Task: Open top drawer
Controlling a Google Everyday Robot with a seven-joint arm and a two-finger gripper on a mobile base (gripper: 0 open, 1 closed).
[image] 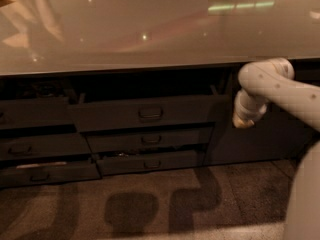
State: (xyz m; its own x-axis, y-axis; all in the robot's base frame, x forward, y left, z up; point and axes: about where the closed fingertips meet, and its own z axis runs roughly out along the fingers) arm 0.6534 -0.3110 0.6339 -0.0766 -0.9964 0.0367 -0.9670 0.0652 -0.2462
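The top drawer (110, 115) is the wide dark front just under the counter, with a small loop handle (150, 114) at its centre. It stands slightly forward of the cabinet, and its slanted side edges show at both ends. My white arm (280, 86) reaches in from the right and bends down. My gripper (243, 123) is at the arm's lower end, just right of the drawer's right end and well away from the handle. It stands out against the dark cabinet.
Two shallower dark drawers (150, 140) (152, 163) sit below the top one, and the lowest is slightly ajar. A second column of drawers (40, 146) stands to the left. A glossy pale countertop (150, 29) overhangs everything. Carpeted floor (150, 209) lies in front.
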